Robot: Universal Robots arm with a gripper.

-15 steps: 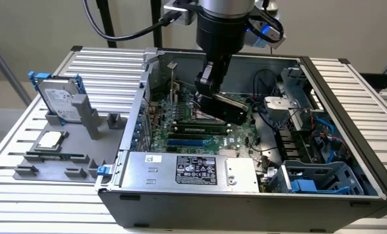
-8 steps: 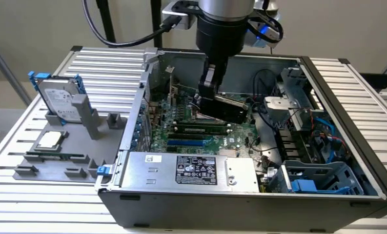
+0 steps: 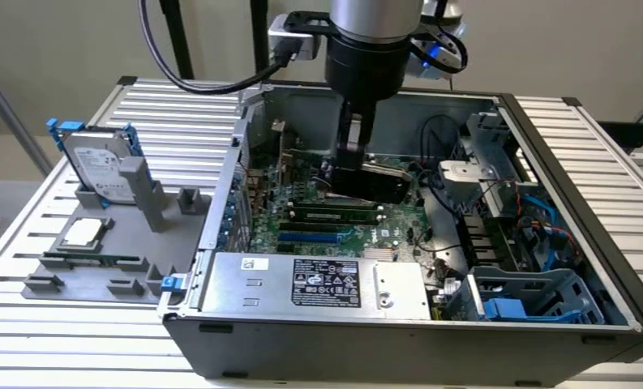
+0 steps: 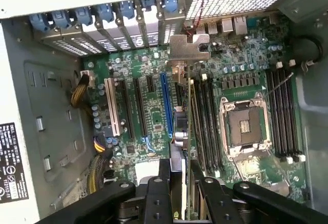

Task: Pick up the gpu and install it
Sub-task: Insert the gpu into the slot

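My gripper [image 3: 349, 166] reaches down into the open computer case [image 3: 580, 211] and is shut on the gpu [image 3: 384, 183], a black-faced card held on edge just above the green motherboard [image 3: 332, 220]. In the wrist view the gpu [image 4: 179, 131] runs edge-on away from my gripper [image 4: 179, 175]. Its silver end bracket [image 4: 186, 46] sits near the rear slot covers [image 4: 118, 34]. The card hangs between the blue expansion slot [image 4: 165, 106] and the memory slots [image 4: 205, 121]. I cannot tell whether its lower edge touches a slot.
A grey fixture [image 3: 126, 279] outside the case, on the exterior view's left, holds a silver hard drive with a blue frame [image 3: 96, 162], a processor chip [image 3: 83, 232] and a memory stick [image 3: 94, 261]. The power supply [image 3: 310, 284], drive cage [image 3: 521, 300] and cables [image 3: 451, 138] crowd the case.
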